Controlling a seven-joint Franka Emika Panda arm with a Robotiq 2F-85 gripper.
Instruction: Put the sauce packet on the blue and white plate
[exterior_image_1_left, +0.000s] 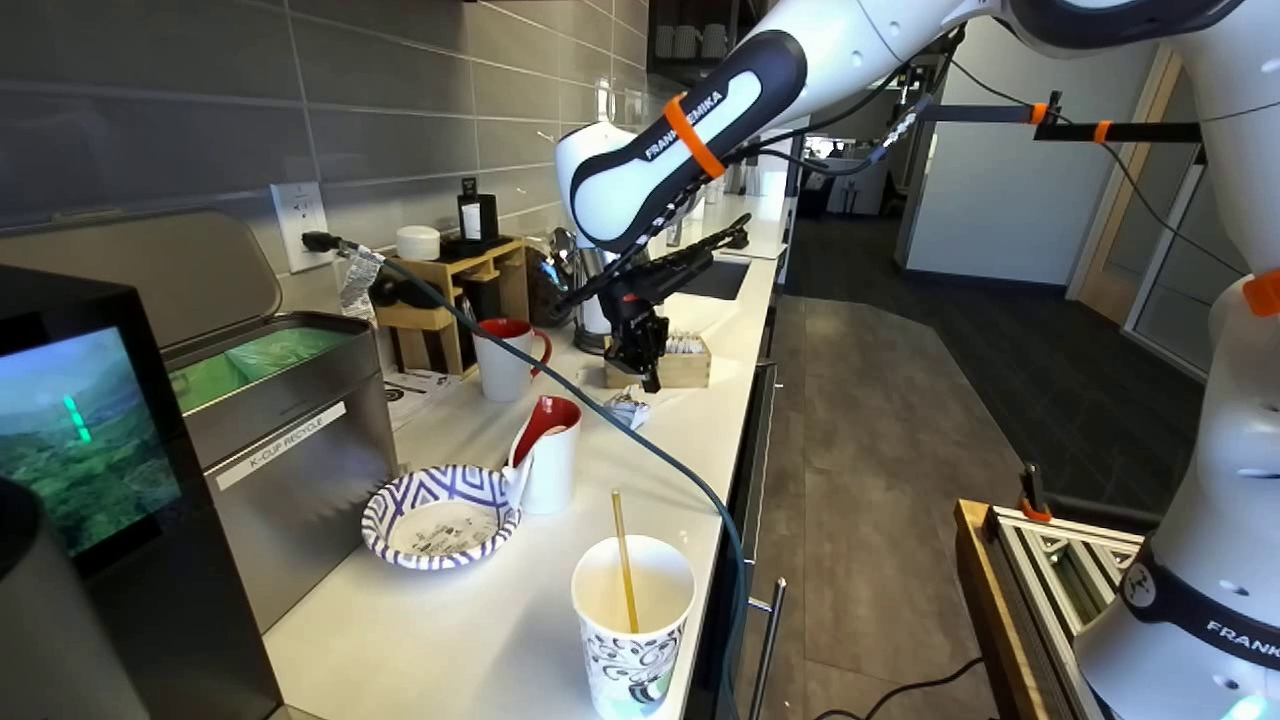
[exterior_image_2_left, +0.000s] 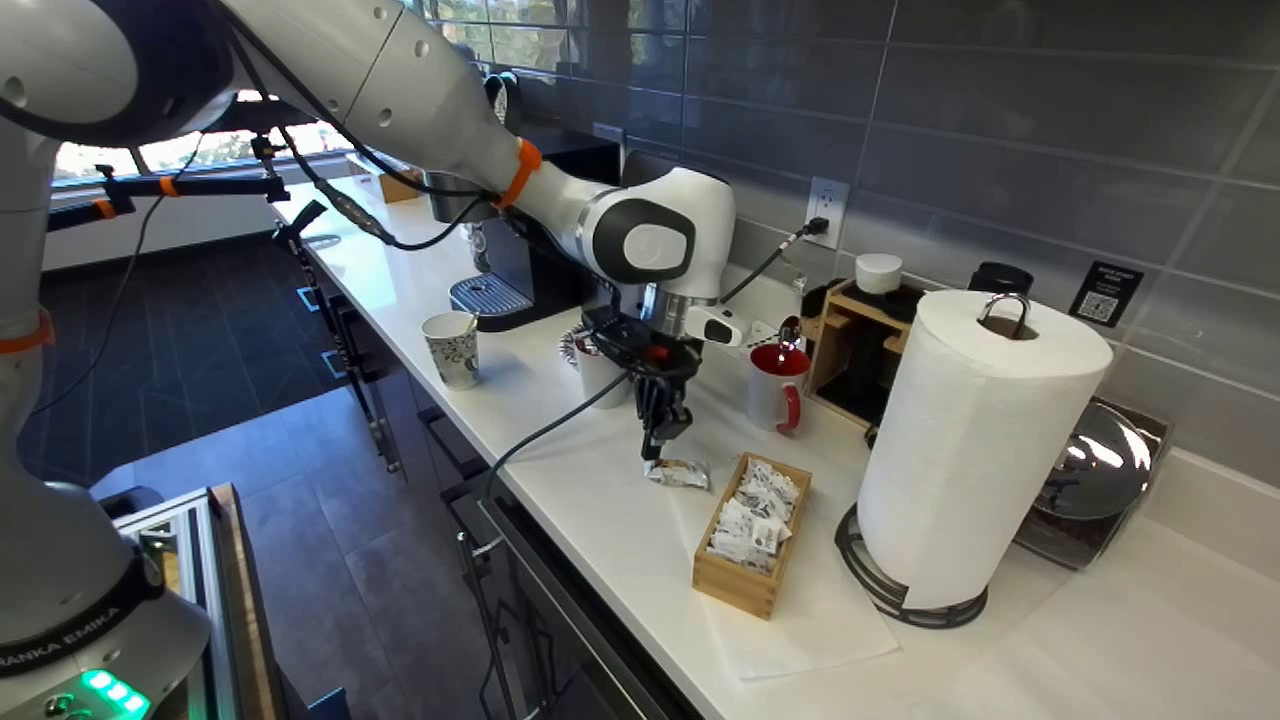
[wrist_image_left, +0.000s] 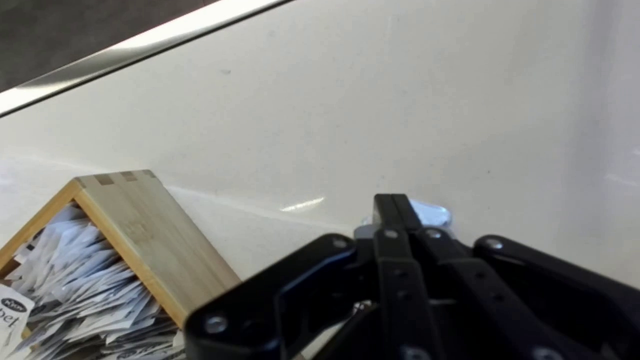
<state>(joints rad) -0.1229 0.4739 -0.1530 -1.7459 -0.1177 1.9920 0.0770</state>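
The sauce packet (exterior_image_2_left: 680, 474), small and whitish, lies on the white counter; it also shows in an exterior view (exterior_image_1_left: 627, 411). My gripper (exterior_image_2_left: 652, 452) points down right at the packet's end, its fingertips just over or touching it. In the wrist view the fingers (wrist_image_left: 397, 201) are pressed together with nothing seen between them. Part of the packet (wrist_image_left: 434, 215) shows behind them; the rest is hidden. The blue and white plate (exterior_image_1_left: 440, 487) is a round dish with a patterned rim and pale centre, empty. A bit of its rim (exterior_image_2_left: 567, 346) shows behind a mug.
A white mug with red inside (exterior_image_1_left: 550, 475) stands against the plate. A wooden box of packets (exterior_image_2_left: 735, 585) is beside the packet. A paper cup (exterior_image_1_left: 635, 640), another red-and-white mug (exterior_image_2_left: 775, 395), and a paper towel roll (exterior_image_2_left: 985, 460) stand around. A cable (exterior_image_1_left: 660, 450) crosses the counter.
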